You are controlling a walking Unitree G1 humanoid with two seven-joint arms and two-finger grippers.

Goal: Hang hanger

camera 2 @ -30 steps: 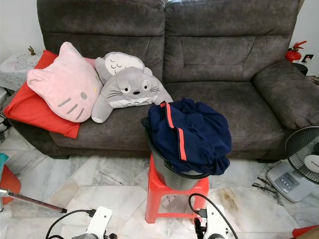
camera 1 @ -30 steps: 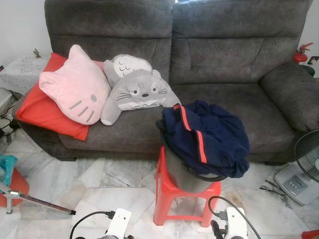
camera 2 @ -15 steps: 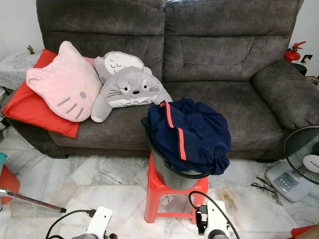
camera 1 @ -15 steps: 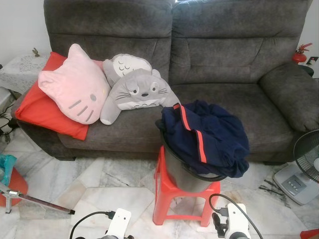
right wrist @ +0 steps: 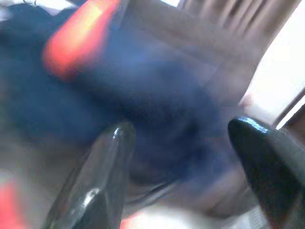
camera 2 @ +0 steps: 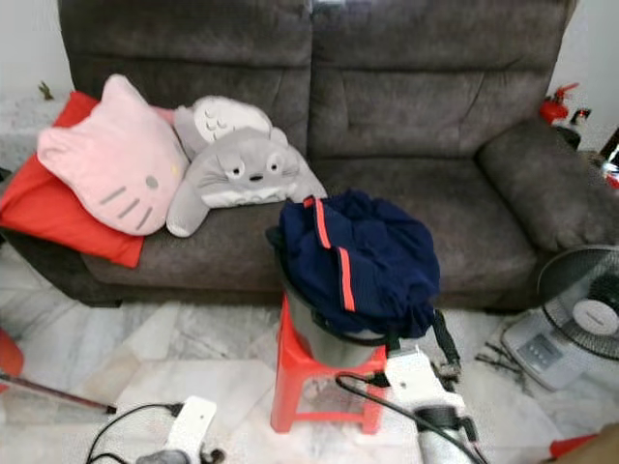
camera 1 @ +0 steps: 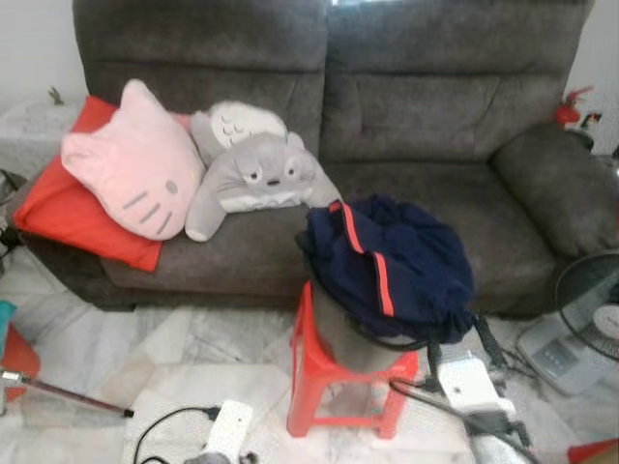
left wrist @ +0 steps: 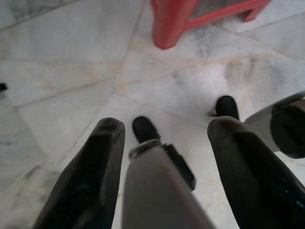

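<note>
A dark grey sofa point(camera 1: 435, 145) is spanning the back of the scene, with a red cushion point(camera 1: 68, 217), a pink cat-face pillow point(camera 1: 131, 164) and a grey creature plush point(camera 1: 256, 179) lying on its left seat. In front of it a red plastic stool point(camera 1: 334, 382) is standing on the marble floor point(camera 1: 193, 358), carrying a dark bucket point(camera 1: 353, 338) with a navy garment point(camera 1: 397, 261), striped in orange-red, heaped over its rim. A fan point(camera 1: 590, 309) is standing at the far right. The pictures are not letting me tell where a hanger lies.

The right arm is reaching forward and up, its right gripper point(camera 2: 440, 333) poised just beside the lower right edge of the garment. Half a second ago only its white wrist was sitting low at the frame's bottom; it has since risen toward the bucket, and the whole head picture has shifted a little with the camera. The left arm is hanging low, its white wrist near the bottom edge.

The right wrist view, blurred, is showing the right gripper's fingers point(right wrist: 102, 176) spread wide with navy cloth and an orange stripe beyond them. The left wrist view is showing the left gripper point(left wrist: 164, 143) pointing down at the floor, fingers parted and holding nothing, a stool leg ahead.
</note>
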